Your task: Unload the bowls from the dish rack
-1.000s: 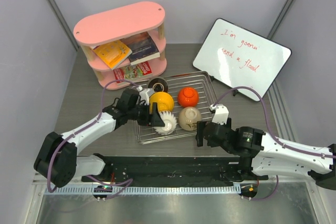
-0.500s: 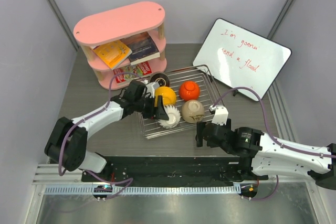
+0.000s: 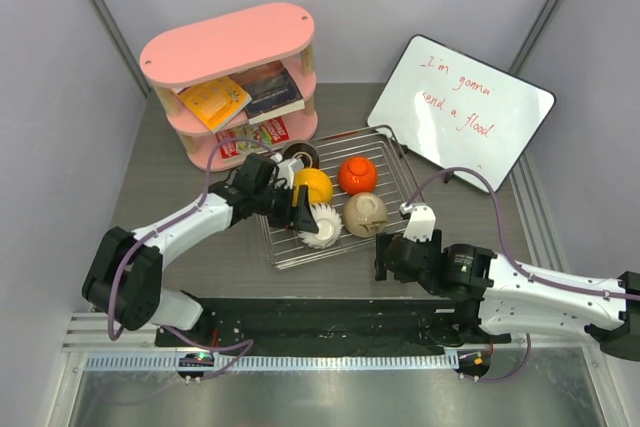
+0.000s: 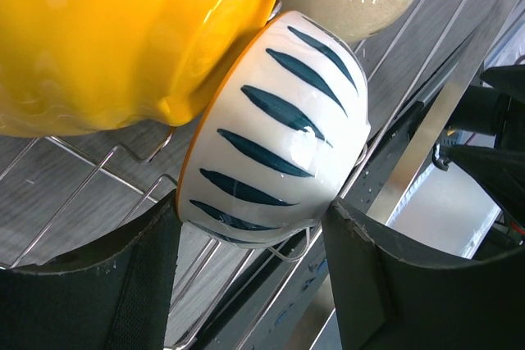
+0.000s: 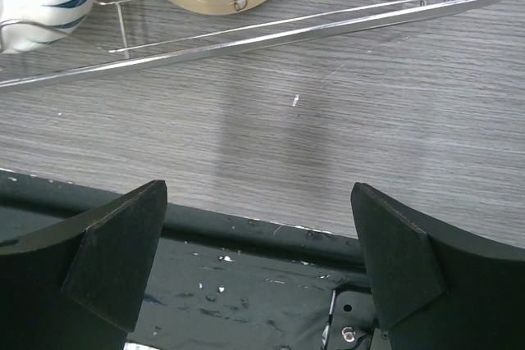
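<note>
Striped bowl (image 4: 271, 137), glossy, round, wire dish rack (image 3: 392, 169)

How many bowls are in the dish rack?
4 for sure: yellow far left, orange-red far right, striped near left, cream near right. A dark round thing at the far-left corner may be a fifth.

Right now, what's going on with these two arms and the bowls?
The left arm has its jaws closed on the striped bowl, which is in the rack against the yellow bowl. An orange bowl and a cream bowl sit there too. The right arm hovers over the table by the rack's near edge, jaws open and empty.
</note>
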`<state>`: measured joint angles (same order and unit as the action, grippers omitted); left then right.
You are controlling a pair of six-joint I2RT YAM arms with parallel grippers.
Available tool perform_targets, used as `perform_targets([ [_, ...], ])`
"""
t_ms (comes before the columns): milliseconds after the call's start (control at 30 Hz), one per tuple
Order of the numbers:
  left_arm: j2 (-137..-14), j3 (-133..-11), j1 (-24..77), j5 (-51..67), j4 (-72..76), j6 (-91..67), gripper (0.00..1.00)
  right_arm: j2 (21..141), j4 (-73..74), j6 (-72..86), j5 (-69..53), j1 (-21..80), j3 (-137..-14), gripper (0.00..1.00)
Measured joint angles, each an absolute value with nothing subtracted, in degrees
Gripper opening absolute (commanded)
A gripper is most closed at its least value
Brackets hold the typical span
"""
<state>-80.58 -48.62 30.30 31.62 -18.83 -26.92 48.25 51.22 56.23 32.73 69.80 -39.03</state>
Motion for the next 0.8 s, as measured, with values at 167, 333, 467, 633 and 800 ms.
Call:
perform_targets([
  [167, -80.2, -48.64, 30.3, 32.67, -20.29, -26.59, 0.0, 49.67, 51.22, 56.97, 32.99, 69.8, -38.98, 1.0],
  [333, -80.2, -49.93, 30.3, 32.73, -21.52, -26.44, 0.0, 49.65, 51.27, 57.6, 33.56, 69.8, -38.98, 1.0],
  [467, -80.2, -52.71, 30.28, 34.41, -21.58, -26.89, 0.0, 49.65, 51.33, 58.37, 34.11, 69.8, -38.98, 1.0],
  [633, -79.57, -54.54, 31.2, 35.9, -19.99, -26.98, 0.0, 50.61, 51.48, 58.76, 34.65, 69.8, -38.98, 1.0],
  [800, -79.5, -54.65, 31.38, 36.36, -19.7, -26.94, 0.0, 51.33, 51.53, 58.83, 35.05, 69.8, -38.98, 1.0],
])
